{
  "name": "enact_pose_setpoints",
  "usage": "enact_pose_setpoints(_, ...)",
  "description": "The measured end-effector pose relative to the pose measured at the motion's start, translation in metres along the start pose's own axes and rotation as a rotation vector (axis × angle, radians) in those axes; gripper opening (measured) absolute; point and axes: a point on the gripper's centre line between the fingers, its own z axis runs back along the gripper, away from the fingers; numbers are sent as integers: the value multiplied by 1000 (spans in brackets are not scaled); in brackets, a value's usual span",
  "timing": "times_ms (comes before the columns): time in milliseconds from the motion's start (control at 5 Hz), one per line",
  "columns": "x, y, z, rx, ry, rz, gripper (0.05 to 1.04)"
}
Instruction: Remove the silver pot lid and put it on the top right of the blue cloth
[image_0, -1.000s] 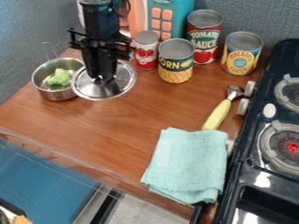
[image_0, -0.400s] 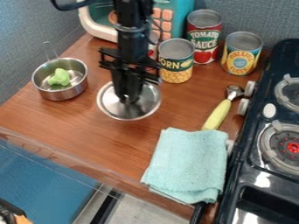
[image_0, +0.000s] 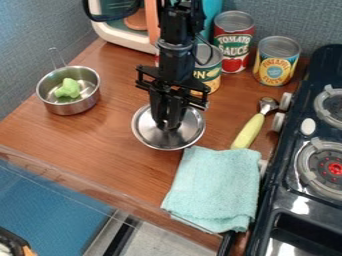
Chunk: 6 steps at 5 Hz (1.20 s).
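Shiny metal lid (image_0: 148, 131), soft textured cloth (image_0: 217, 187), smooth wood-look counter (image_0: 87, 145)

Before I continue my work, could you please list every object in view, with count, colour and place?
Pot lid: one, silver, in the gripper, above-left of the cloth
Pot: one, silver, left
Toy broccoli: one, green, inside the pot
Cloth: one, light blue, lower centre-right
Scoop: one, yellow handle, above the cloth
Tall can: one, red, back
Right can: one, yellow and blue, back right
Middle can: one, yellow and green, partly behind the arm
Toy microwave: one, white, teal and orange, back
Stove: one, black, right
Counter: one, brown
Gripper: one, black, centre
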Motion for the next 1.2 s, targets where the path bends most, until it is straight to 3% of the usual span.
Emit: enact_pose_setpoints(1200, 7, 26, -29, 36, 57, 24, 278)
